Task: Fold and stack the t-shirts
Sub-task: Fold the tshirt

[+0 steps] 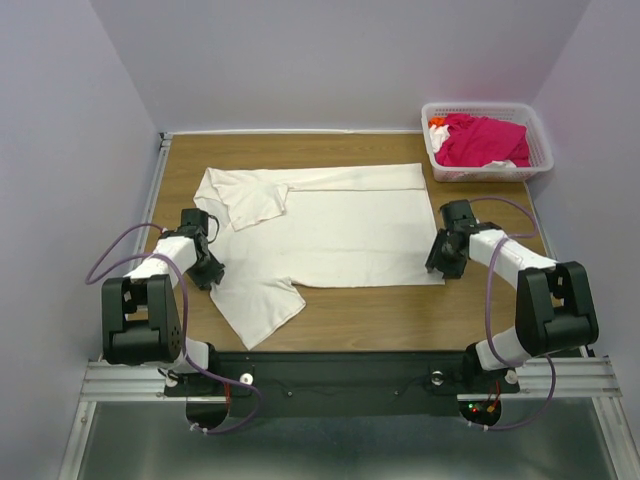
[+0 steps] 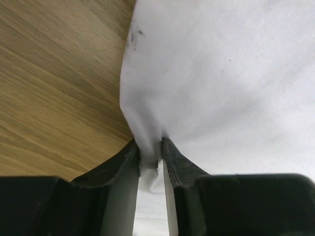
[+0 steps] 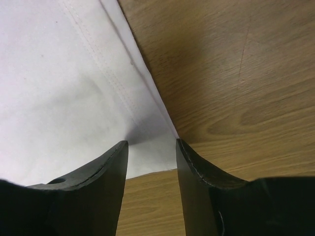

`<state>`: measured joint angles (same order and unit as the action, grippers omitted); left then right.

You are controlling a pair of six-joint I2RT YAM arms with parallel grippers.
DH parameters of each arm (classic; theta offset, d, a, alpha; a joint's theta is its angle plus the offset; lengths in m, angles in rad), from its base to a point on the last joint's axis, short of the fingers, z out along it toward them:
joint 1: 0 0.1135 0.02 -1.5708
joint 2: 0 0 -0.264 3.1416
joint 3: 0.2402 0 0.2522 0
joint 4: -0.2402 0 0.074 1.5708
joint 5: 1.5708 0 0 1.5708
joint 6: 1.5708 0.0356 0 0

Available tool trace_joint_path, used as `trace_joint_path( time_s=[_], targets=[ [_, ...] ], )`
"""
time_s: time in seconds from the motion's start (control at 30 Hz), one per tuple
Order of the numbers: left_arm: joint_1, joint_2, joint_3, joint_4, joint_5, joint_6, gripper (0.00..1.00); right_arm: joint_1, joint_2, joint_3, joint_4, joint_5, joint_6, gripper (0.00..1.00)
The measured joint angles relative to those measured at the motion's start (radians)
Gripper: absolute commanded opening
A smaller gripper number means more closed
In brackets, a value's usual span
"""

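The off-white t-shirt (image 1: 330, 235) lies spread flat on the wooden table, its far sleeve folded over the body and its near sleeve (image 1: 255, 305) pointing toward the front edge. My left gripper (image 1: 207, 272) is closing on a pinch of the shirt's left edge (image 2: 149, 147) by the near sleeve. My right gripper (image 1: 440, 264) is open, its fingers (image 3: 194, 167) straddling the shirt's near right hem corner (image 3: 147, 157) on the table. The magenta-pink t-shirt (image 1: 480, 140) lies bunched in the basket at the back right.
The white lattice basket (image 1: 539, 145) stands at the table's back right corner, with a bit of orange and white cloth beside the pink shirt. Bare wood (image 1: 380, 315) shows along the front edge. Purple walls close in the left, back and right sides.
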<state>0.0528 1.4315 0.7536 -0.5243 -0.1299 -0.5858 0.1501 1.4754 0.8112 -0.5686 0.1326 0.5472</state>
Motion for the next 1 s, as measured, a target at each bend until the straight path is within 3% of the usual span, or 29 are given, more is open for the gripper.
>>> trace_joint_path(
  time_s=[0.1, 0.27, 0.3, 0.57, 0.6, 0.63, 0.87, 1.0],
  targets=[
    [0.000, 0.000, 0.000, 0.005, 0.003, 0.001, 0.23, 0.000, -0.005, -0.008, 0.000, 0.002, 0.001, 0.48],
    [0.000, 0.000, 0.000, 0.008, 0.006, 0.004, 0.20, 0.000, -0.025, -0.014, 0.000, 0.004, 0.008, 0.48],
    [0.000, 0.000, 0.000, 0.008, 0.006, 0.005, 0.12, 0.000, -0.031, -0.020, 0.001, 0.006, 0.008, 0.49],
    [0.000, -0.002, 0.000, 0.009, 0.011, 0.012, 0.11, 0.000, -0.078, -0.043, -0.035, 0.047, 0.019, 0.49],
    [0.000, -0.003, 0.000, 0.009, 0.011, 0.013, 0.10, 0.000, -0.080, -0.043, -0.035, 0.047, 0.023, 0.49],
    [0.000, -0.004, 0.000, 0.009, 0.011, 0.013, 0.03, 0.000, -0.080, -0.043, -0.035, 0.046, 0.025, 0.49],
    [0.000, -0.007, -0.001, 0.011, 0.015, 0.014, 0.02, 0.000, -0.064, -0.074, -0.019, 0.025, 0.036, 0.47],
    [0.000, -0.008, -0.001, 0.011, 0.017, 0.018, 0.00, 0.000, -0.065, -0.082, -0.003, 0.018, 0.049, 0.38]
  ],
)
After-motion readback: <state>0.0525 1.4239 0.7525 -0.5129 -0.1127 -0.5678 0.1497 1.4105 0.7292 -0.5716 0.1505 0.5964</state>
